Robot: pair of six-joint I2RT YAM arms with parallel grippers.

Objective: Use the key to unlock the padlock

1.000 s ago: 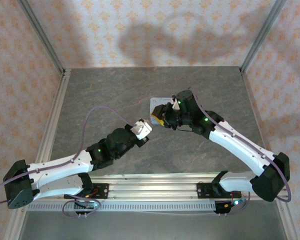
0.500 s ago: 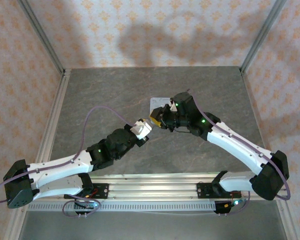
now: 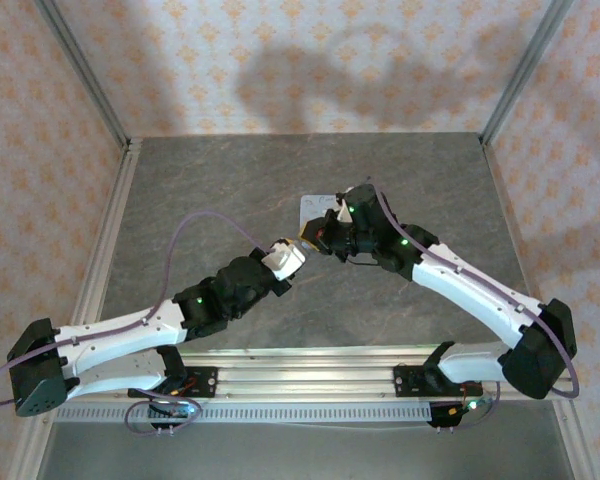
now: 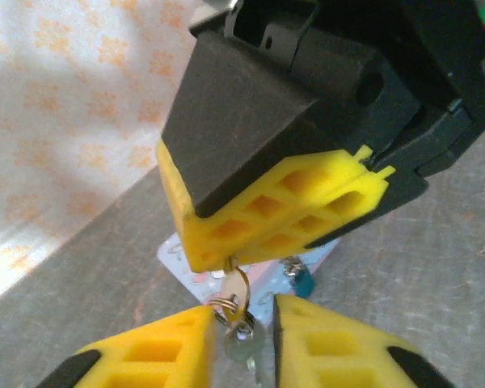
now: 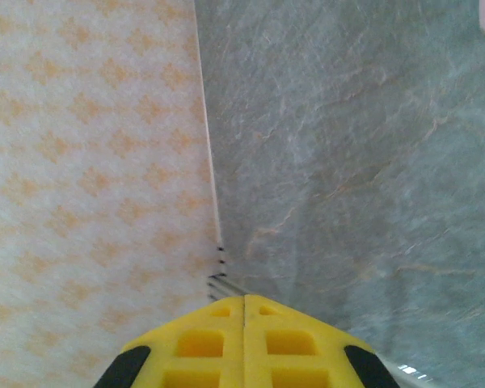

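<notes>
Left wrist view is showing the right claw [image 4: 226,252] reaching in from the upper right of the frame. Its yellow fingers are pressing together and pinching the top of the key [image 4: 237,284], a pale tan sliver hanging from their tips at lower centre. A small wire ring [image 4: 221,306] is dangling from the key, and a silvery second key [image 4: 243,345] is hanging below it. The left claw [image 4: 242,315] is standing apart at the bottom edge, its two yellow fingers flanking the ring and second key. The ring is sitting right beside the left-hand finger.

The padlock [image 4: 301,281] is showing just right of the key, directly under the right claw, its blue body over the edge of the pale-blue tin [image 4: 176,257]. Whether it is resting there or hanging I cannot tell.

Top external view is showing both arms meeting at mid-frame above the grey bench [image 3: 220,180], the left claw sitting just lower left of the right claw.

Right wrist view is showing that claw's fingers lying flush together at bottom centre, facing bench and patterned wall [image 5: 89,121].
</notes>
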